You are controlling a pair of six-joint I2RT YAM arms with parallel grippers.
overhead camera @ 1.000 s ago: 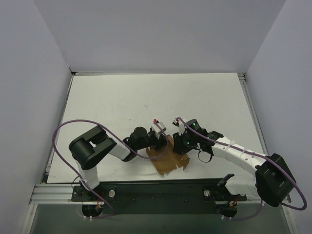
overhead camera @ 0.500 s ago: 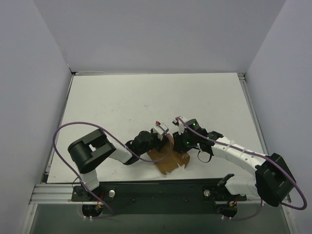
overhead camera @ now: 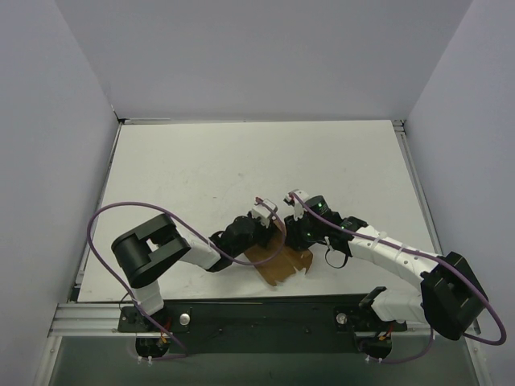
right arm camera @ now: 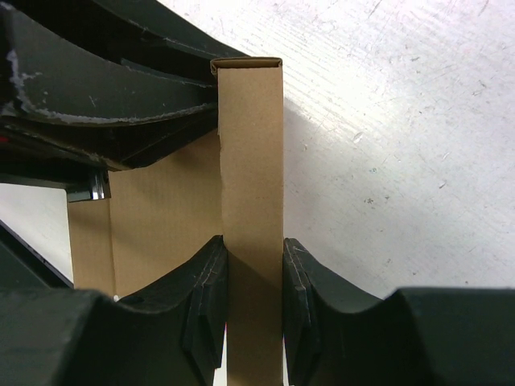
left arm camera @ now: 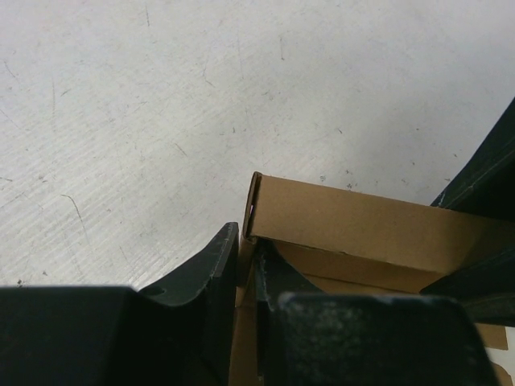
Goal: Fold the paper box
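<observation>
The paper box (right arm camera: 251, 161) wall is pinched by right tool (right arm camera: 253, 269) and adjoining panel by left tool (left arm camera: 246, 253), so cardboard could be torn or the fold sprung by uneven pulling.

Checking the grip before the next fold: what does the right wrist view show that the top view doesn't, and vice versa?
Only the right wrist view: the right claw pinching a folded strip of the paper box from both sides. Only the top view: both arms whole, and the box's flat notched part lying on the table. Both: the box and the left claw at it.
</observation>
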